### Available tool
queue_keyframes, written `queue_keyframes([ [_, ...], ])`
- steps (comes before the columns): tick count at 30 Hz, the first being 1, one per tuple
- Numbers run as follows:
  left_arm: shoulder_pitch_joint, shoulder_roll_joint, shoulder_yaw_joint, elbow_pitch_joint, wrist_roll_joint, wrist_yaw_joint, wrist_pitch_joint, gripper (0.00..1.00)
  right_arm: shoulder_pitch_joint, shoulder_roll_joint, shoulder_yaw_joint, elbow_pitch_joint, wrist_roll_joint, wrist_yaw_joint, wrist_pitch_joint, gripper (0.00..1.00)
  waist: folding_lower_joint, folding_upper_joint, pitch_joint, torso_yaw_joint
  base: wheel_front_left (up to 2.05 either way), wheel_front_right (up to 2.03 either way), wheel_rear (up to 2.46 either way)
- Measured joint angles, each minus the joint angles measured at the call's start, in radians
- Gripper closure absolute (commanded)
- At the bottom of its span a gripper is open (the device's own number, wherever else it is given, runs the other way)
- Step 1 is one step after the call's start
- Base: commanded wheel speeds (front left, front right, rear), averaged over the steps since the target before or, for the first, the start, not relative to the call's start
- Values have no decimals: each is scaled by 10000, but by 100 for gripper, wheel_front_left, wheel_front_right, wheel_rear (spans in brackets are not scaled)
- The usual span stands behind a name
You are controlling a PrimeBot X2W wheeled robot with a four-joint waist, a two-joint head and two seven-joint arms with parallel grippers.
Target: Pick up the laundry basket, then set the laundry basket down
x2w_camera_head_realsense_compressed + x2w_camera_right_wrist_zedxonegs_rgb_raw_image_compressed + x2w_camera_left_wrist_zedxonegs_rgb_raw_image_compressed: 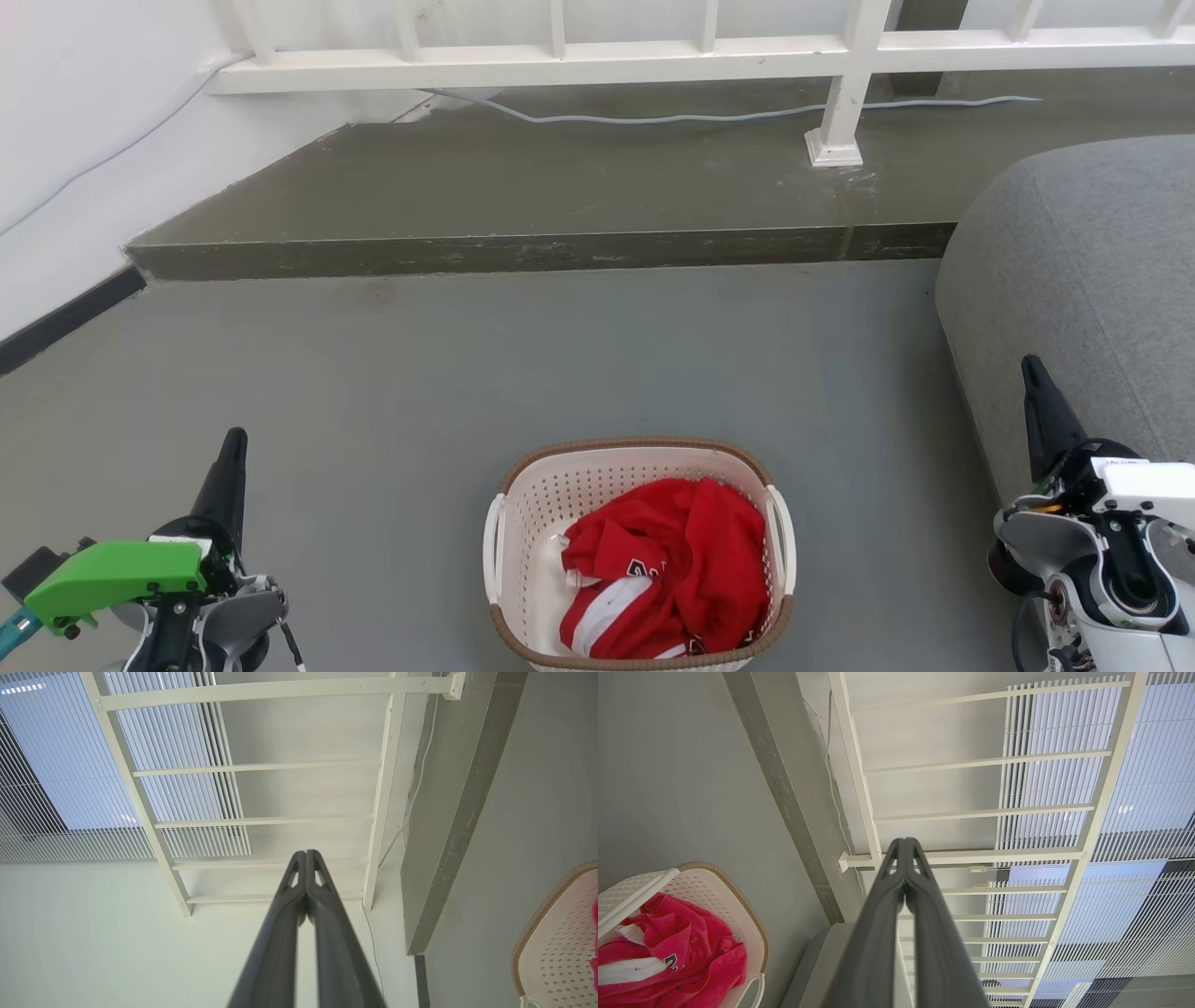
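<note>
On the raised step (523, 187) are a white railing (560, 65) and a grey cable (653, 119), with a grey sofa (1083, 261) near its right end

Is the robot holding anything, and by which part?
Nothing is held: the left gripper and right gripper are shut and empty.

Grey floor (467, 373), raised step (523, 252), white railing (560, 65), grey sofa (1092, 280).
</note>
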Motion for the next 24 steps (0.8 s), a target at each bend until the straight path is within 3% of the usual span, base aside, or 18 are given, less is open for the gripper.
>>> queue_keyframes([
  [24, 1, -2, 0, -4, 0, 0, 0, 100, 0, 2, 0, -8, 0, 0, 0, 100, 0, 0, 0, 0, 0, 0, 0],
])
